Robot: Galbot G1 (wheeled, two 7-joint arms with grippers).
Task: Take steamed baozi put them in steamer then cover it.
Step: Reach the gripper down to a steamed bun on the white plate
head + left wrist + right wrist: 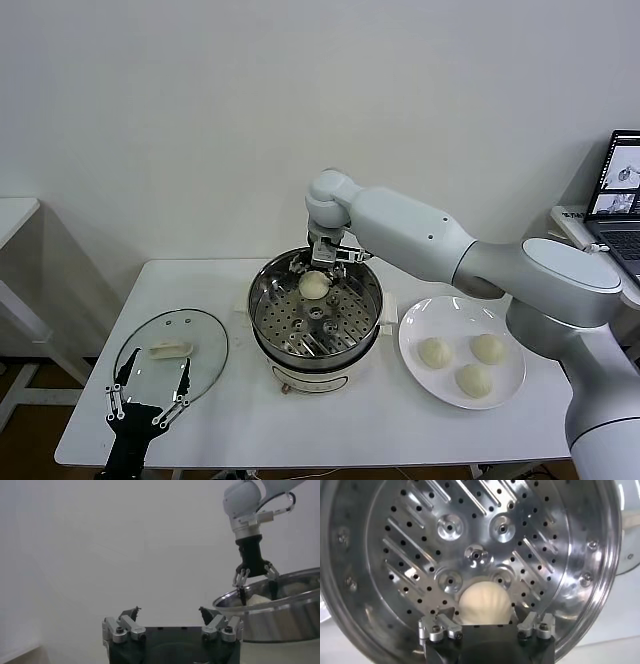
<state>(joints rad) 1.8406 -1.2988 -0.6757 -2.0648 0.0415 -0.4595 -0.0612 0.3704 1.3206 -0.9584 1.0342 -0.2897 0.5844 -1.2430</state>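
The steamer (262, 305) is a shiny steel pot with a perforated tray, at the middle of the white table. One baozi (314, 285) lies on the tray at its far side. My right gripper (325, 262) hangs over that bun, open, with a finger on either side of it and a thin gap each way. In the right wrist view the bun (484, 602) rests on the tray (545, 555) between the fingers. Three more baozi (433, 352) (487, 348) (474, 380) sit on a white plate (415, 325) to the right. My left gripper (150, 395) is open and empty.
The glass lid (205, 345) with a pale handle (170, 349) lies flat on the table's left side, just beyond the left gripper. A laptop (622, 190) stands at the far right. The left wrist view shows the steamer (280, 620) and the right gripper (257, 587).
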